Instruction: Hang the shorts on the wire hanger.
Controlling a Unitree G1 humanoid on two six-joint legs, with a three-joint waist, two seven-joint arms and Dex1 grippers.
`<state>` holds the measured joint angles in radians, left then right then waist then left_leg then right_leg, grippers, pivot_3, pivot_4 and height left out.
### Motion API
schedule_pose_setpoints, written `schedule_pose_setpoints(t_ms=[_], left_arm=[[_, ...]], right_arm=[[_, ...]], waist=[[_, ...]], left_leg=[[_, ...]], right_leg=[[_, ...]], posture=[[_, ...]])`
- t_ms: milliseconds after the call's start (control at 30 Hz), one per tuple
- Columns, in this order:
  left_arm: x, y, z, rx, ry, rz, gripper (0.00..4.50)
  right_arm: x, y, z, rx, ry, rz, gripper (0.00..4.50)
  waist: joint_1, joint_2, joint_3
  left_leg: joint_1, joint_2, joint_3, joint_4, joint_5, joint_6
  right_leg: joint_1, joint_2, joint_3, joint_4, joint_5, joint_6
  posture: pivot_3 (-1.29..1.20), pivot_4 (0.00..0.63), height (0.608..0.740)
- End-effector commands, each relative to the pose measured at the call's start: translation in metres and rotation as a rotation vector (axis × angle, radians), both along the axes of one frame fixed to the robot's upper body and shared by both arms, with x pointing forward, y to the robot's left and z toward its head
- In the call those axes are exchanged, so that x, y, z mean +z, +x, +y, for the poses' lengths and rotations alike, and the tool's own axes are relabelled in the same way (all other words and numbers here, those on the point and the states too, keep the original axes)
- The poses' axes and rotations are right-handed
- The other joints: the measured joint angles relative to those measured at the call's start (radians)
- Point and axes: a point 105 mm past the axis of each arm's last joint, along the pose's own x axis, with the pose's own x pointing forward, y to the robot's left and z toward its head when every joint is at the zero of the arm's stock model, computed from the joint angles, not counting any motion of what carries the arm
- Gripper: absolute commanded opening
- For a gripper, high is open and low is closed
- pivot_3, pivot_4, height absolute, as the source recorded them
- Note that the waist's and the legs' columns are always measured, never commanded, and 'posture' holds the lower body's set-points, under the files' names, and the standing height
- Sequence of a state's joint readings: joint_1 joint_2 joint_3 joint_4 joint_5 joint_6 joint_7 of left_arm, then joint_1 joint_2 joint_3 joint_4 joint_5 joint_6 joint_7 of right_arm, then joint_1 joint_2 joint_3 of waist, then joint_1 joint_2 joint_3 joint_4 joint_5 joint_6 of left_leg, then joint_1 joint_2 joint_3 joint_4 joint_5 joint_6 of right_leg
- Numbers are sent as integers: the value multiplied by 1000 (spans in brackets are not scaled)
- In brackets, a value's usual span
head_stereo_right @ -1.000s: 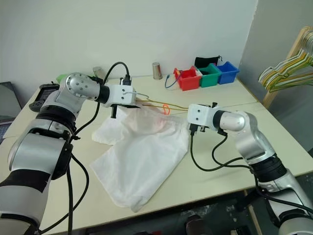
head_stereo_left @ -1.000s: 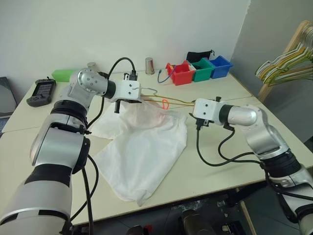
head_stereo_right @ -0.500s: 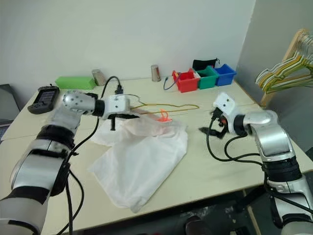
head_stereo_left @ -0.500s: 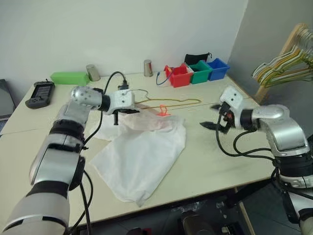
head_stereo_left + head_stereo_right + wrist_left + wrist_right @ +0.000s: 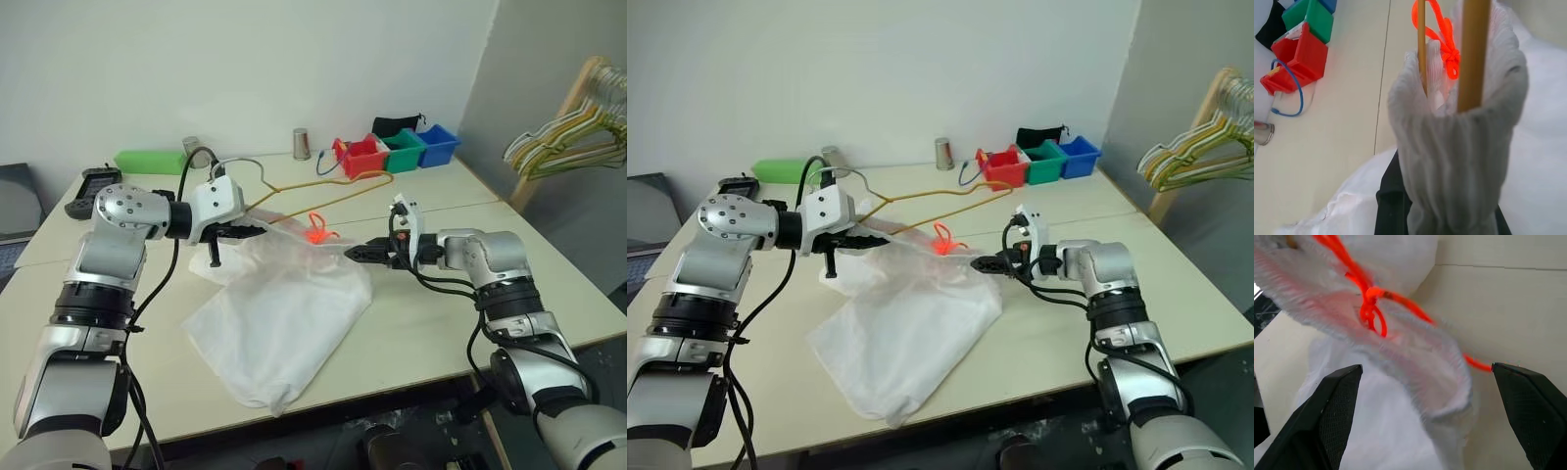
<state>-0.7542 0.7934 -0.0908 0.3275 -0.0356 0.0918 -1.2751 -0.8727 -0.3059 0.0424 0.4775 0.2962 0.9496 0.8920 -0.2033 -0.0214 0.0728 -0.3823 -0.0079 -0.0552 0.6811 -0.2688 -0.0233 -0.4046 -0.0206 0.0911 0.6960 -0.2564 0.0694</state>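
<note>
The white shorts (image 5: pixel 284 313) lie spread on the table, their waistband lifted toward the left. My left gripper (image 5: pixel 235 232) is shut on the yellow wire hanger (image 5: pixel 323 191), and the bunched waistband (image 5: pixel 1459 147) wraps over its fingers with both hanger wires rising through it. The hanger's hook (image 5: pixel 223 163) points up and back. An orange-red drawstring (image 5: pixel 315 227) hangs at the waistband's middle. My right gripper (image 5: pixel 358 253) stands open at the waistband's right end. In the right wrist view its fingers (image 5: pixel 1337 416) are spread wide, with the waistband edge and drawstring (image 5: pixel 1371 303) between them, not gripped.
Red (image 5: pixel 362 155), green (image 5: pixel 404 147) and blue (image 5: pixel 438 140) bins stand at the table's back right beside a metal cup (image 5: pixel 302 143). A green box (image 5: pixel 149 160) and a black handheld device (image 5: pixel 93 181) sit back left. Bunched hangers (image 5: pixel 563 137) hang off a wooden rack at far right.
My right gripper rolled, dropped and swung left to the waistband's right end, opening wide. My left gripper drew back with the hanger, which now tilts upward. The camera view shifted too.
</note>
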Motion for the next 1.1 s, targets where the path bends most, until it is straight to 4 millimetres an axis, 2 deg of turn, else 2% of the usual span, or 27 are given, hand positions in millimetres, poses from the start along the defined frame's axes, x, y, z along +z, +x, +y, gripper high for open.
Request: schedule_pose_setpoints(t_ms=[33, 67, 200, 467, 667, 733, 867, 1100], left_arm=[[22, -2, 1, 13, -23, -74, 0], [21, -3, 1, 14, -25, -74, 0], [20, -4, 0, 16, -24, -72, 0], [17, -4, 1, 13, -16, -70, 0], [17, -1, 1, 14, -15, -77, 0], [18, -1, 0, 12, -18, -80, 0], [18, 0, 1, 14, -15, -81, 0], [-1, -18, 16, 11, 44, 47, 0]], right_arm=[[7, 8, 8, 4, 33, -27, 4476], [8, 7, 12, 26, 54, -23, 4476], [6, 1, 15, 81, 35, -38, 3832], [3, -5, -5, 88, -10, -42, 1794], [2, -8, -8, 80, -10, -50, 229], [5, -7, -5, 81, 2, -62, 42], [11, -9, 0, 108, 1, -95, 42], [25, -10, -13, 139, -202, -361, 42]], waist=[[12, 0, 0], [16, 0, 0], [22, 0, -1], [33, 0, -1], [33, 0, -1], [33, 0, -1], [34, 0, -1], [34, 0, -1]], left_leg=[[0, 0, 1, 0, 0, 0], [0, -1, 1, 0, 0, 0], [0, -1, 2, 0, 0, 0], [0, -1, 2, 0, 0, 0], [0, -1, 2, 0, 0, 0], [0, 0, 3, 0, 0, 0], [0, 0, 3, 0, 0, 0], [-1, 0, 3, -1, 0, 0]], right_leg=[[0, 0, 1, 0, 0, 0], [0, 0, 1, 0, 0, 0], [0, -1, 2, 0, 0, 0], [0, 0, 2, 0, 0, 0], [0, 0, 2, 0, 0, 0], [0, 0, 2, 0, 0, 0], [0, 1, 2, 0, 0, 0], [0, 1, 3, -4, 0, 0]], posture=[[-29, 0, 740], [-28, 0, 740], [-27, 0, 740], [-39, 0, 740], [-53, 0, 740], [-53, 0, 740], [-53, 0, 740], [-40, 0, 740]])
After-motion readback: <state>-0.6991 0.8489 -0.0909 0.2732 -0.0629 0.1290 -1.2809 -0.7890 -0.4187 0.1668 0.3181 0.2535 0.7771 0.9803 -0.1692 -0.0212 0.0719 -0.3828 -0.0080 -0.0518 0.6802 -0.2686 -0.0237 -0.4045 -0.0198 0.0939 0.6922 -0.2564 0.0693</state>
